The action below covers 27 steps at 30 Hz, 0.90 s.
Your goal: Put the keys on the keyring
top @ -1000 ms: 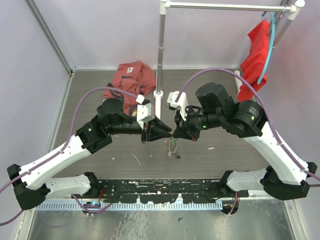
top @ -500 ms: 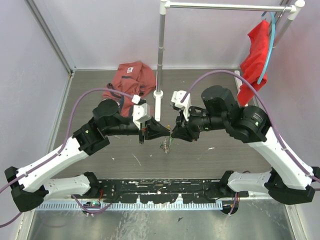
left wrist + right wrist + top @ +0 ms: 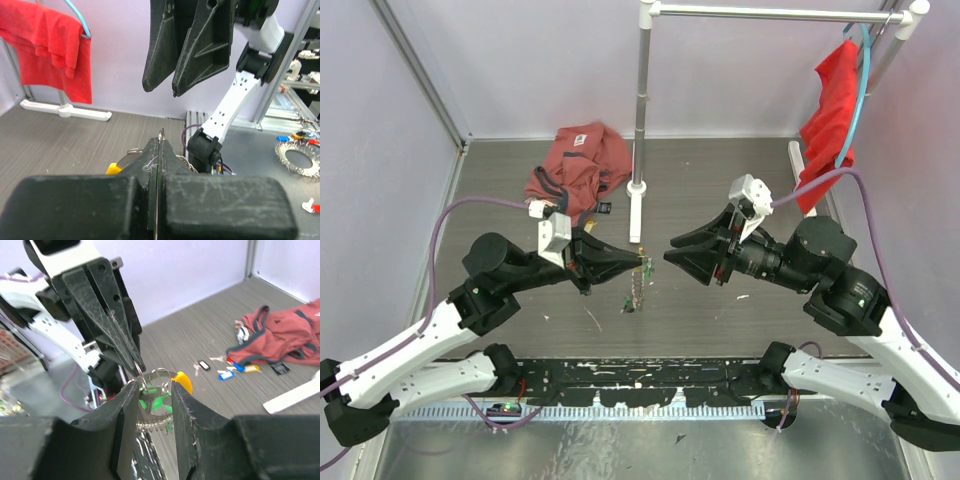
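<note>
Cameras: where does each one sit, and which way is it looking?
Top external: high behind the arms, looking down at the table; both arms show, with the left gripper and right gripper.
Left wrist: on the left arm, looking along its own shut fingers toward the right gripper's open fingers.
Right wrist: on the right arm, looking between its own open fingers at the left gripper.
Shared: all three show the keyring hanging from the left gripper.

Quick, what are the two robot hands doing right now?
The left gripper is closed, pinching the keyring.
The right gripper is open, holding nothing.
</note>
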{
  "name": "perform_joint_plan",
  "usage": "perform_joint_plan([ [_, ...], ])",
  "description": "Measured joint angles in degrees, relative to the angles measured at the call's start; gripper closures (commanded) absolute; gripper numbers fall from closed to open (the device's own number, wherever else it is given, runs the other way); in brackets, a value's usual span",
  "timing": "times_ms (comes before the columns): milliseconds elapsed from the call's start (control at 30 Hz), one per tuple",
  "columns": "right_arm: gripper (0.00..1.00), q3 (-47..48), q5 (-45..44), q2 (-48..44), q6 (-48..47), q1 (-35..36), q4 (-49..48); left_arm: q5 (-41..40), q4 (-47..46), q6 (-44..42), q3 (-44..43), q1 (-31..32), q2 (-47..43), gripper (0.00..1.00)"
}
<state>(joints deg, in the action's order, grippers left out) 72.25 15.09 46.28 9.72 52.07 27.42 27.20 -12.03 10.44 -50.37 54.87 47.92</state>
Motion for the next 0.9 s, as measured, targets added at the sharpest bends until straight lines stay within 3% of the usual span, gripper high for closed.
perform_joint_plan([
  [133,0.62,-3.6,2.4,-0.1,5.4,0.0,-8.3,-1.0,-4.3,2.5,1.0,0.0,-0.7,1.0],
  [333,0.62,-4.1,5.9,1.8,8.7,0.0,-13.0,-1.3,-7.8,4.5,1.1,0.0,-1.2,1.0],
  [600,0.84,-4.2,8.1,2.1,9.8,0.0,-14.6,-1.2,-8.7,4.9,1.1,0.0,-1.3,1.0],
  [800,0.78,-4.2,8.6,2.1,9.9,0.0,-14.6,-1.2,-8.7,4.9,1.1,0.0,-1.3,1.0],
  [900,0.82,-4.2,8.7,2.1,9.9,0.0,-14.6,-1.2,-8.7,4.9,1.1,0.0,-1.3,1.0],
])
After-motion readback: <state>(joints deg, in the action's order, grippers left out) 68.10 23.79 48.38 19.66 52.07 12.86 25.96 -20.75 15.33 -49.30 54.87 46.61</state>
